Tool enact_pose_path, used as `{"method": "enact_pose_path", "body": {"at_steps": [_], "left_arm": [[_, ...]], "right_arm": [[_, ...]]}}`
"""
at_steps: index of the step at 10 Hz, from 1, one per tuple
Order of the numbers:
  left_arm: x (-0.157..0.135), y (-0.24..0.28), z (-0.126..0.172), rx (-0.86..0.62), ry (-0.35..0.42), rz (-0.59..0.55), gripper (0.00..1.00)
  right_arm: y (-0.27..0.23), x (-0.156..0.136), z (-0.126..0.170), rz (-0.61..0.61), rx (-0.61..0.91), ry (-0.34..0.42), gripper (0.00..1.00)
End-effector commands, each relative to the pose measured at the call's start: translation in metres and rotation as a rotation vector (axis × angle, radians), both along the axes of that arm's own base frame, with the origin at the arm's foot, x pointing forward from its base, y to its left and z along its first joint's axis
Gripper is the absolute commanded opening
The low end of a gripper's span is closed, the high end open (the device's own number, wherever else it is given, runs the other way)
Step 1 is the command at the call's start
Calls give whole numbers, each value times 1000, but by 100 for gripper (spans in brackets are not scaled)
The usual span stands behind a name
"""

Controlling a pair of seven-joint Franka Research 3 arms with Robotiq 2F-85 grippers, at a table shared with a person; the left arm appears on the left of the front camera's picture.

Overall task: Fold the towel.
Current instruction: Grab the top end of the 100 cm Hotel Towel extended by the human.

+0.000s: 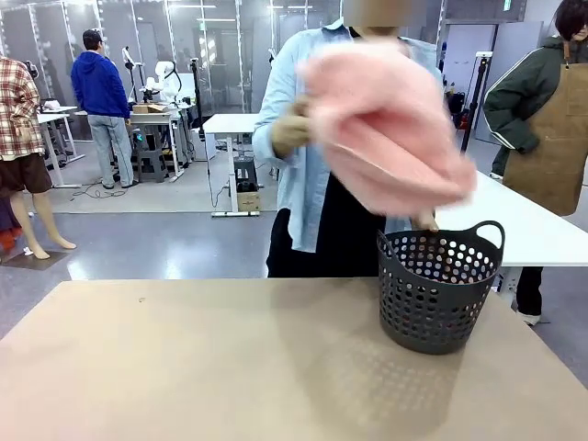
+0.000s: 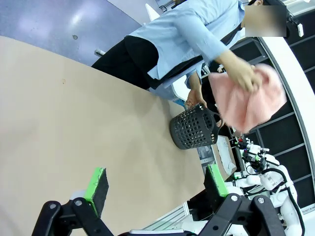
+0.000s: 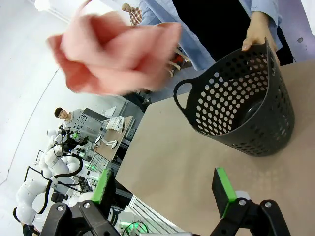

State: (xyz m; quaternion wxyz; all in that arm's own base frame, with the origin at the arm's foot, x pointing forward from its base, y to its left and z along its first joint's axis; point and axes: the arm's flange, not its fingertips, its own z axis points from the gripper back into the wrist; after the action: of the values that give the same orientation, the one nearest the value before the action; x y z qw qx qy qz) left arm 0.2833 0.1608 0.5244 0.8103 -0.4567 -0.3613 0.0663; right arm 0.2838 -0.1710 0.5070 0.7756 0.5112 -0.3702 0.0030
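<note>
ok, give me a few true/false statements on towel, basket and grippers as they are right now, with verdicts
1. The towel lies flat on the table. False: it is bunched up in the air, held by the person's hand.
2. The basket stands upright on the table. True.
3. The person's other hand is on the basket's rim. True.
4. The left gripper is shut on the towel. False: it is open and holds nothing.
5. The right gripper is open. True.
</note>
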Motion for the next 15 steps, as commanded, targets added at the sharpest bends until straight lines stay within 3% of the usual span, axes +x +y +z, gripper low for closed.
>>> {"method": "enact_pose_path", "body": {"at_steps": [1, 15], "left_arm": [[2, -1, 1, -15, -17, -7, 100], [2, -1, 1, -15, -17, -7, 100]], "right_arm": [[0, 2, 0, 5, 0, -23, 100], [0, 2, 0, 5, 0, -23, 100]]}}
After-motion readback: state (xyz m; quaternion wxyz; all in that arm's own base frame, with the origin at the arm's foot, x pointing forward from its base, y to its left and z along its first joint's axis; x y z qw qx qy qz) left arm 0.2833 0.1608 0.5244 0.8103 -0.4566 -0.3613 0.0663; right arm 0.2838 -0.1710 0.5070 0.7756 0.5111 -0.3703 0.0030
